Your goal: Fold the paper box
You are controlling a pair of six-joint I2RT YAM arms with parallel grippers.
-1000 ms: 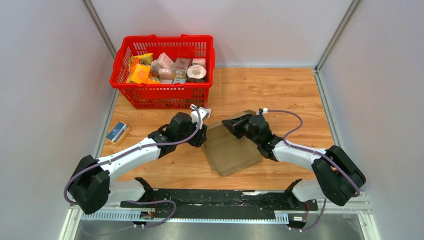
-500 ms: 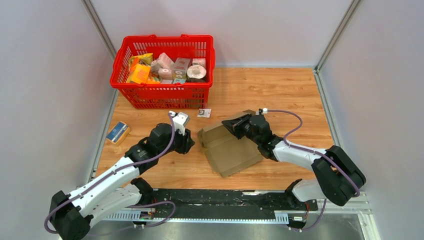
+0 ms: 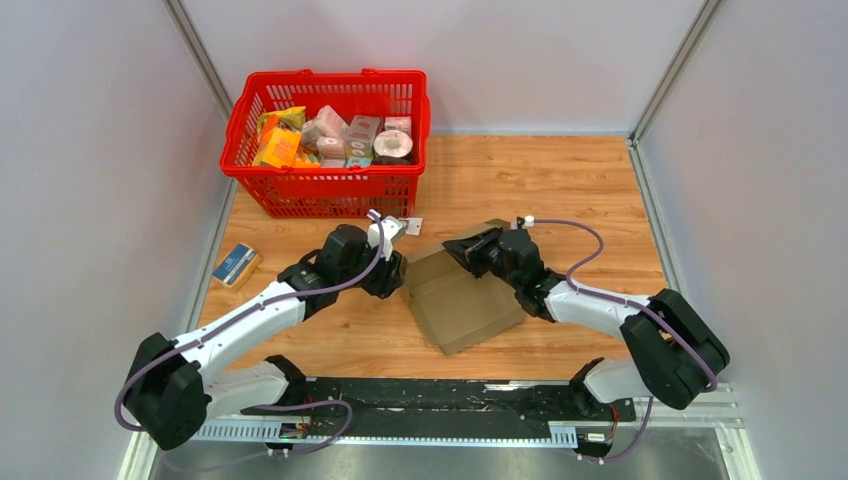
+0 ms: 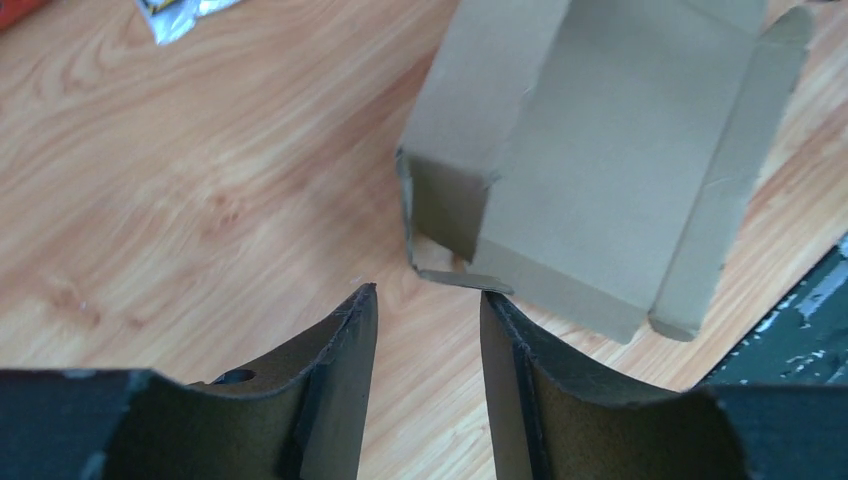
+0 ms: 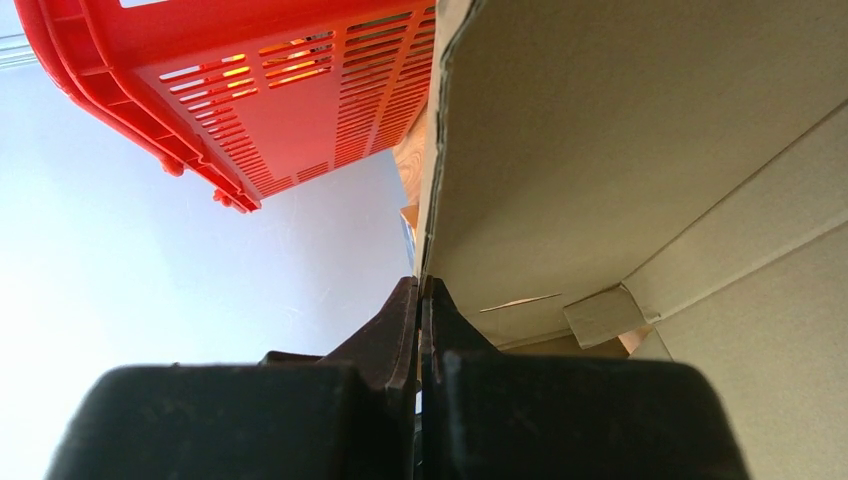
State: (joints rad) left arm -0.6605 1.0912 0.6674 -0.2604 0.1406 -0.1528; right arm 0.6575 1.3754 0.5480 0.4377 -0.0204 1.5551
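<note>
The paper box (image 3: 458, 297) is a plain brown cardboard sheet, partly folded, lying at the table's middle front. My right gripper (image 3: 462, 248) is shut on its far flap edge (image 5: 437, 180) and holds that flap raised. My left gripper (image 3: 393, 277) is open and empty just left of the box's left corner. In the left wrist view the box (image 4: 610, 170) lies ahead with one side wall up, and a small tab (image 4: 462, 281) sits just beyond my left gripper (image 4: 425, 300).
A red basket (image 3: 328, 190) full of groceries stands at the back left; it also shows in the right wrist view (image 5: 250, 90). A small blue-and-tan packet (image 3: 235, 264) lies at the left wall. A small white wrapper (image 3: 408, 226) lies behind the box.
My left arm drew back to the left away from the box, then swung forward again towards its left corner. The right gripper and box have stayed put.
</note>
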